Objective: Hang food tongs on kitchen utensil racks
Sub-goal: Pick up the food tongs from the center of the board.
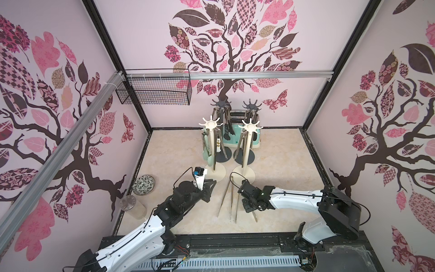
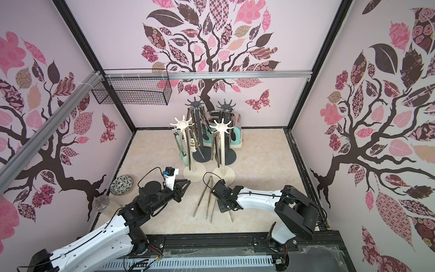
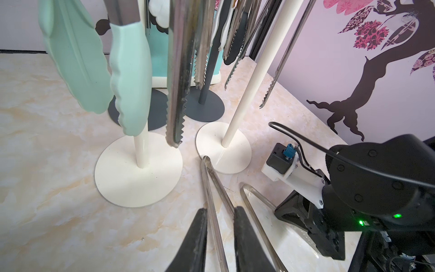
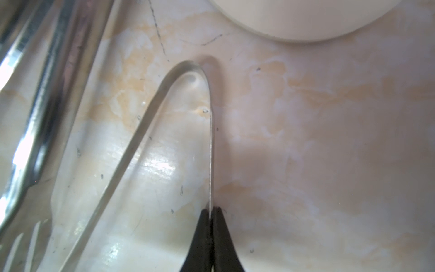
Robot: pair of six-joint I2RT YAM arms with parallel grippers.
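A marble-patterned worktop (image 1: 282, 164) fills the lower middle of both top views. Four utensil racks (image 1: 250, 127) cluster at centre frame, two dark grey behind and two cream in front. Their hook crowns carry most of the food tongs (image 3: 179, 82) tips down, among them a mint-tipped pair (image 3: 127, 70) at upper left of the left wrist view. Below the racks, at lower centre, two bare steel pairs lie flat with their bends toward the cream bases, apparently staged for pickup. The right tool (image 4: 210, 212), at the bottom edge of the right wrist view, is pinched tight on one thin arm of the looped tongs (image 4: 188, 63), back from the bend — a hold that would likely leave the loop free for a hook. The left tool (image 3: 220, 209) stands narrowly parted and empty — in both top views it sits just left of the other pair (image 3: 207, 169), seemingly not touching it.
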